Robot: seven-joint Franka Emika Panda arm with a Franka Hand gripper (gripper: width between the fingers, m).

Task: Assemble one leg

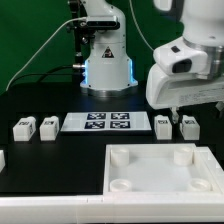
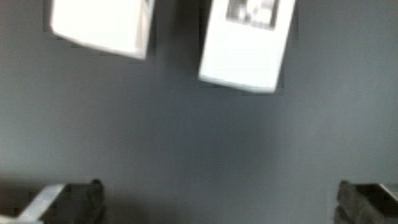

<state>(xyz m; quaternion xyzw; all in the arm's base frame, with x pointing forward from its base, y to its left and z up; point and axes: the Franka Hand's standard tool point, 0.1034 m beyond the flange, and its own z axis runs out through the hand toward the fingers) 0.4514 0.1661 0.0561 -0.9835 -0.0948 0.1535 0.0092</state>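
We saw the gripper (image 2: 222, 197) hanging empty over the black table (image 2: 196, 130) — fingers (image 2: 71, 200) spread wide apart. The leg (image 2: 246, 45) lay tag-up below, just beside a second leg (image 2: 102, 25) — both near the marker board (image 1: 107, 122), on the exterior view's right

leg (image 2: 244, 50) blurred, edge-cut, pincer (image 2: 215, 203) cropped
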